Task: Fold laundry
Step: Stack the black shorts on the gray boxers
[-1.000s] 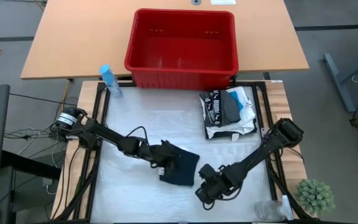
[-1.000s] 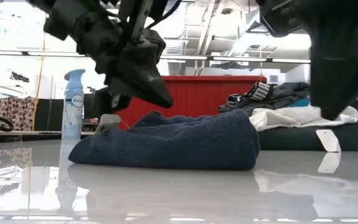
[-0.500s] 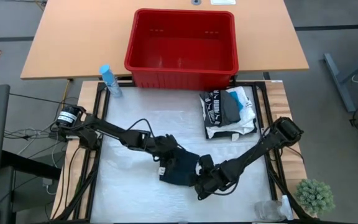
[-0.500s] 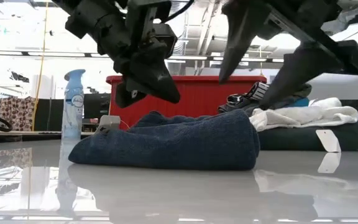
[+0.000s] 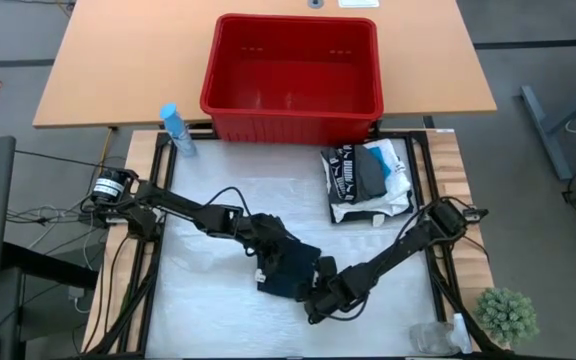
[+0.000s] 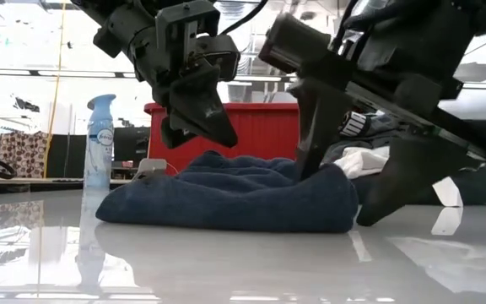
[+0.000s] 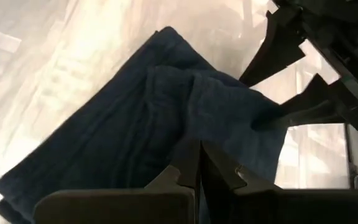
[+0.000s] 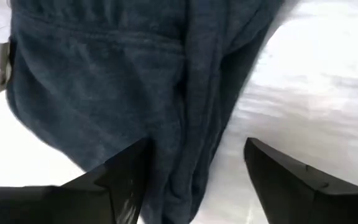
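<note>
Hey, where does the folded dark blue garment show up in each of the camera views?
High view: dark blue garment at lower centre of the table, between both grippers.
Low view: it lies across the middle, in front of the red basket.
Left wrist view: it fills the centre, beyond the shut left gripper.
Right wrist view: it fills the upper left, one edge between the open right gripper fingers.
Shared landmark: the right gripper at the garment's edge.
</note>
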You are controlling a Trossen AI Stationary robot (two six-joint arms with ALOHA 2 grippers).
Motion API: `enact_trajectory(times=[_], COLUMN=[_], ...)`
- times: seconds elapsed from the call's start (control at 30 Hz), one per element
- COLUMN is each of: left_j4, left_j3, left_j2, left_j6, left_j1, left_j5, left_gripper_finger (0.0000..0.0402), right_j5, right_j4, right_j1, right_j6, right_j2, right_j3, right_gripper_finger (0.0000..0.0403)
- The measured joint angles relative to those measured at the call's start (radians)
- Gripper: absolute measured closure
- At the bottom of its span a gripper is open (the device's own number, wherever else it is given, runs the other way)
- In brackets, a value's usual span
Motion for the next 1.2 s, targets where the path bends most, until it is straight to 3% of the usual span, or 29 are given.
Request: enact_trajectory(times=[0.27, 0.4, 0.6, 0.8, 0.97, 1.2], left_j4=[-0.008, -0.008, -0.008, -0.004, -0.022, -0.036], left_j3=[0.0, 0.0, 0.0, 0.0, 0.0, 0.0], left_j2=[0.0, 0.0, 0.0, 0.0, 0.0, -0.006], left_j6=[0.042, 0.049, 0.049, 0.048, 0.048, 0.121], left_j1=[0.002, 0.002, 0.002, 0.002, 0.01, 0.032], left_j5=[-0.018, -0.034, -0.053, -0.08, -0.091, -0.087], left_gripper_finger=[0.0402, 0.0402, 0.0401, 0.0401, 0.0401, 0.0401], right_j5=[-0.076, -0.179, -0.254, -0.268, -0.279, -0.277], right_j4=[0.014, 0.015, 0.02, 0.044, 0.028, 0.025], right_j1=[-0.058, -0.105, -0.158, -0.203, -0.212, -0.212], right_j6=[-0.093, -0.153, -0.165, -0.161, -0.163, -0.224], right_j2=[0.014, 0.015, 0.017, 0.018, 0.019, 0.019], right_j3=[0.0, 0.0, -0.001, -0.001, -0.001, -0.002], right_gripper_finger=[0.0115, 0.0117, 0.0118, 0.0138, 0.0196, 0.0342])
